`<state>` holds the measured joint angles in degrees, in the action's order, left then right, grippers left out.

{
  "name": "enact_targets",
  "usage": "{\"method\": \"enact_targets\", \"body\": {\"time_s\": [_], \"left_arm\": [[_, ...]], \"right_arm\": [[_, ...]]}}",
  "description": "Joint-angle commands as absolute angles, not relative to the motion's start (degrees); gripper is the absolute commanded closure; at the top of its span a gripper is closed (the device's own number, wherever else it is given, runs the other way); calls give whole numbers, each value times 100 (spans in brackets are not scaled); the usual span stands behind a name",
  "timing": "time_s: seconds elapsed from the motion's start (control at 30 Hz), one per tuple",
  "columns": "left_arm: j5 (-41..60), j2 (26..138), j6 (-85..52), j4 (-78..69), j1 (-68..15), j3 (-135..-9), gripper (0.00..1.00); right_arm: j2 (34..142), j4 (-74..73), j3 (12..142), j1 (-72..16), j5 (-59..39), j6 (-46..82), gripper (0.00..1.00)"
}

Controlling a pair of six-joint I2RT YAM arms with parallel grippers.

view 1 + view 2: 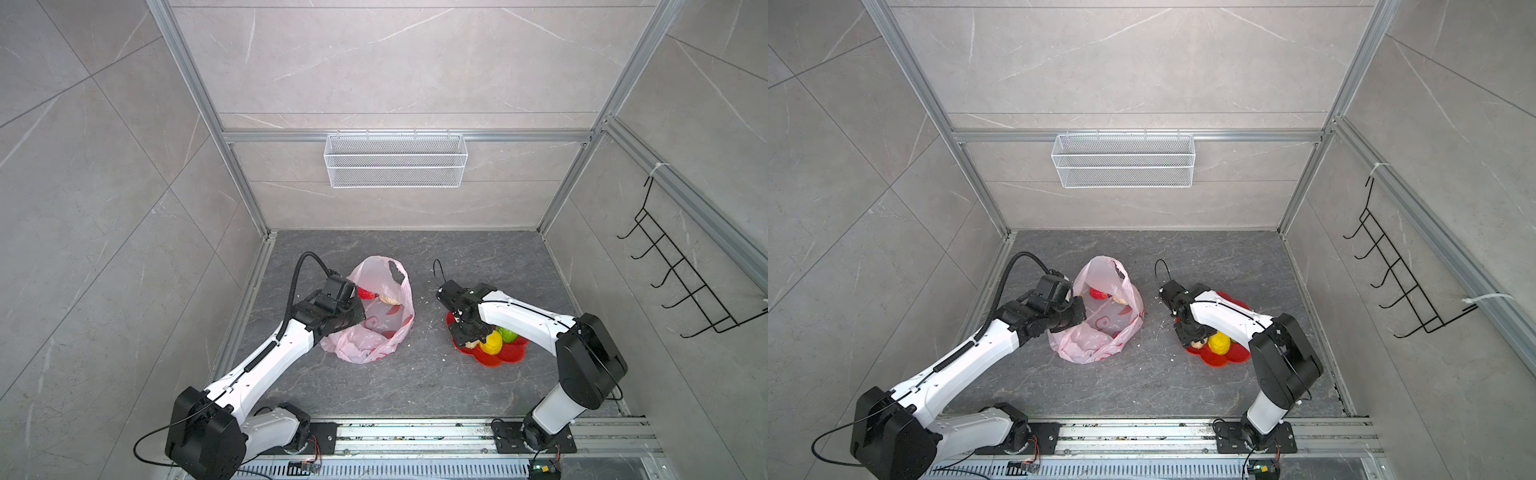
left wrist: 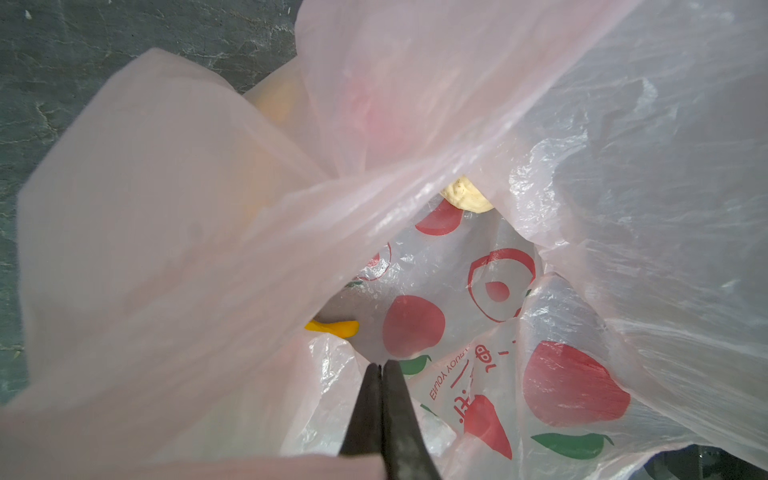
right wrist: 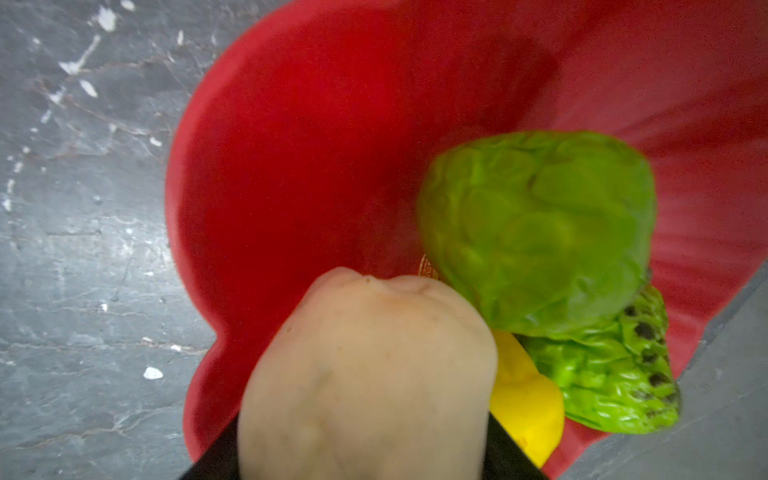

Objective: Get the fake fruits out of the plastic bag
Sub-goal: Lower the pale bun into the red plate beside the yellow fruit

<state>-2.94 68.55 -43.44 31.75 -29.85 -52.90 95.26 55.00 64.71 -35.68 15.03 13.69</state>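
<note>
Left end effector (image 2: 380, 368) pinched shut on plastic bag (image 1: 386, 282) rim. Right end effector (image 1: 471, 338) half open, gripping cream fruit (image 3: 365, 374) over red flower dish (image 3: 311, 166), beside green fruit (image 3: 536, 232).

White links (image 1: 266, 361), black joints (image 1: 590, 361), ribbed black conduit (image 1: 294, 286), black left end effector (image 2: 381, 365)

Left wrist view: banana (image 2: 332, 327) is covered by a fold of the plastic bag (image 2: 166, 249), only one end exposed. Second cream fruit (image 2: 467, 195) is mostly masked by film. A red patch (image 2: 374, 120) behind the film is too blurred to identify. Left gripper (image 2: 381, 368) is cropped at the frame edge; whether film is pinched cannot be told.

Right wrist view: cream fruit (image 3: 365, 382) is blurred and cropped, with the right gripper's fingers (image 3: 509, 453) reduced to slivers beside it. Yellow fruit (image 3: 528, 399) is largely covered. Red dish (image 3: 332, 166) is cropped.
</note>
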Motion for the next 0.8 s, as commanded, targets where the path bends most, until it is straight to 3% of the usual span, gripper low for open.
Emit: {"method": "enact_targets", "body": {"time_s": [0.0,0.43,0.77], "left_arm": [[-312,6666,-4263,3310,-2953,-5282,100],[-325,6565,-4280,3349,-2953,-5196,100],[-318,6508,-4289,3358,-2948,-5157,100]], "right_arm": [[9585,5600,6539,-3545,1520,1397,36],[9586,5625,6560,-3543,1573,1441,26],[9473,5752,6656,-3546,1626,1502,25]]}}
